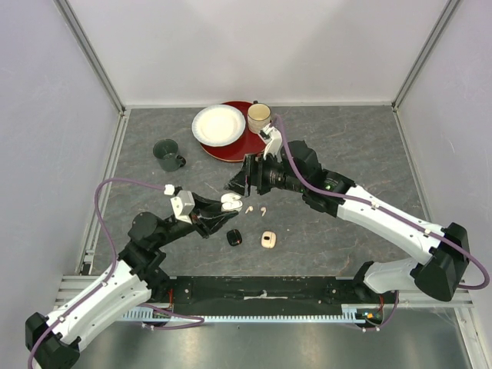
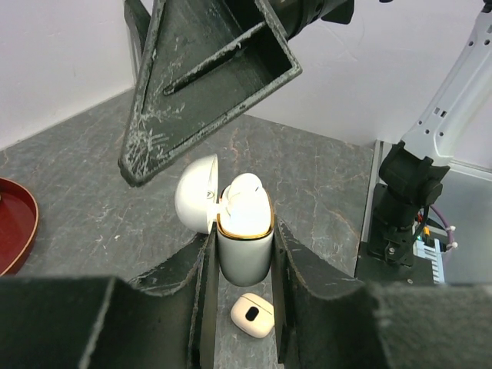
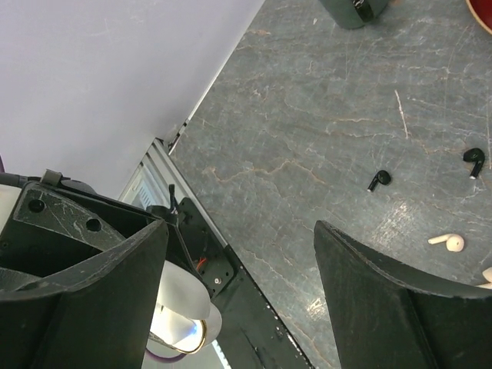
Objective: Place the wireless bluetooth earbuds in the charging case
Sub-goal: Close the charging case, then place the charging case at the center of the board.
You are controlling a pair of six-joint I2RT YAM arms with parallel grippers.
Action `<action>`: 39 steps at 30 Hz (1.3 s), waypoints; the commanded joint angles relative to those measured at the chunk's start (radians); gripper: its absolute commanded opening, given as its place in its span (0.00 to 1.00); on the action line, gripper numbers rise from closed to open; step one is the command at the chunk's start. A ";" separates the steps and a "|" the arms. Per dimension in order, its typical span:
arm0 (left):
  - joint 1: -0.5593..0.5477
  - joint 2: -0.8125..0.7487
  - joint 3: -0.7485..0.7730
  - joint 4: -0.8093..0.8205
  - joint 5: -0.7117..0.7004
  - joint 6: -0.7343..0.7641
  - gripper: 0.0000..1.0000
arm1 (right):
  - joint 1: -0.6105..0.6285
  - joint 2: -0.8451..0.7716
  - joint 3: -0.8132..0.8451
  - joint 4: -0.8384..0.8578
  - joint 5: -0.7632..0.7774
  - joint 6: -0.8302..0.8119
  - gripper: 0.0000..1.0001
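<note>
from above: white case (image 1: 231, 201) pinched in left fingers (image 1: 209, 221); right fingers (image 1: 240, 183) just above it; two pale earbuds (image 1: 264, 210) loose on surface (image 1: 346, 154) nearby. at left wrist: lid (image 2: 194, 201) open, white bud (image 2: 244, 188) standing proud in its well. at right wrist: spread wide, holding nothing; black buds (image 3: 378, 180) well apart. probably seating now: keep case upright, press straight down, gently.

No writing, brand, number or sign can be read in any view, not even on the white case (image 2: 244, 250).
</note>
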 commanded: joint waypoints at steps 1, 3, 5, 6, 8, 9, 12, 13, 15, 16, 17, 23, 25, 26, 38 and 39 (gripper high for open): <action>0.000 0.014 0.042 0.070 0.032 -0.032 0.02 | -0.002 0.015 -0.013 0.022 -0.046 0.015 0.83; 0.000 0.017 0.042 0.075 0.030 -0.030 0.02 | 0.000 0.012 -0.026 0.020 -0.051 0.018 0.83; 0.000 0.022 0.037 0.084 0.021 -0.030 0.02 | -0.002 0.008 -0.037 0.020 -0.060 0.019 0.83; 0.000 0.022 0.037 0.086 0.012 -0.032 0.02 | -0.002 0.001 -0.051 0.020 -0.060 0.018 0.83; 0.000 0.031 0.036 0.092 0.001 -0.032 0.02 | 0.000 -0.012 -0.065 0.019 -0.062 0.016 0.84; 0.000 0.034 0.037 0.090 -0.026 -0.038 0.02 | 0.000 -0.017 -0.076 0.020 -0.063 0.016 0.84; 0.000 0.054 0.043 0.093 -0.056 -0.061 0.02 | 0.000 -0.032 -0.092 0.013 -0.066 0.007 0.84; 0.000 0.063 0.054 0.092 -0.068 -0.078 0.02 | -0.002 -0.034 -0.094 0.011 -0.065 0.006 0.83; 0.000 0.092 0.065 0.082 -0.076 -0.089 0.02 | -0.002 -0.041 -0.100 0.005 -0.059 -0.001 0.83; 0.000 0.103 0.072 0.082 -0.076 -0.093 0.02 | -0.002 -0.049 -0.103 0.004 -0.049 -0.001 0.83; 0.000 0.111 0.076 0.084 -0.076 -0.095 0.02 | 0.000 -0.054 -0.105 0.004 -0.042 -0.001 0.83; 0.000 0.131 0.079 0.096 -0.129 -0.105 0.02 | 0.000 -0.063 -0.102 -0.010 -0.032 -0.013 0.83; 0.000 0.131 0.079 0.090 -0.155 -0.118 0.02 | -0.002 -0.063 -0.100 -0.018 -0.028 -0.016 0.83; 0.001 0.132 0.082 0.083 -0.177 -0.122 0.02 | -0.002 -0.068 -0.103 -0.019 -0.014 -0.016 0.82; 0.039 0.610 0.419 -0.261 -0.069 -0.278 0.02 | -0.046 -0.304 -0.177 -0.301 0.829 0.229 0.86; 0.046 0.659 0.468 -0.261 -0.044 -0.289 0.02 | -0.049 -0.316 -0.165 -0.385 0.878 0.249 0.86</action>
